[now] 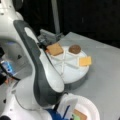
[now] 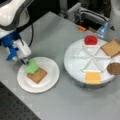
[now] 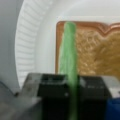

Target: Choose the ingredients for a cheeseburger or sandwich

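Note:
My gripper is shut on the green leaf and holds it just above a toast square lying on the white paper plate. In the wrist view the green leaf hangs edge-on between the two black fingers, with the toast beneath it. More ingredients sit in the round divided tray: a red disc, a second toast square, a dark brown disc and a yellow square. In a front view the arm hides most of the gripper.
The divided tray stands at a front view's right, about a hand's width from the plate. Grey metal fixtures and a small orange piece lie behind the tray. The table's edge runs along a front view's bottom left.

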Robot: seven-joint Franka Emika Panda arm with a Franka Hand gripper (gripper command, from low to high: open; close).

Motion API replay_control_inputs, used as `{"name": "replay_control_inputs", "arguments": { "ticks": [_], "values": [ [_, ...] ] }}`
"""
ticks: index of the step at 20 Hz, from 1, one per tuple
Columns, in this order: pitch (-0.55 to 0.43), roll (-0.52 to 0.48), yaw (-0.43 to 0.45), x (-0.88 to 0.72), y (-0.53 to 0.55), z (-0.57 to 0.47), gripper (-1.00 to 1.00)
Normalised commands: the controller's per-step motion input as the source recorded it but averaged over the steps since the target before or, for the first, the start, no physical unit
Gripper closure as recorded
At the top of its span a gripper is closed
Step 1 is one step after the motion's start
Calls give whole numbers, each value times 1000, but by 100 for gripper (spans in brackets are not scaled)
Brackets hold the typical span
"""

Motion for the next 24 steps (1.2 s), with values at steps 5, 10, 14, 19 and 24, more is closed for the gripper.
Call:
{"name": "replay_control_inputs", "arguments": {
  "ticks": [5,10,14,19,24],
  "values": [
    [-50,-129,108,-29,38,-146,100],
    [-82,-109,99,-32,68,-159,100],
    [-89,-108,74,-18,83,-78,100],
    [-92,-113,60,0,118,-41,100],
    [-93,-129,48,-7,132,-54,100]
  ]
}}
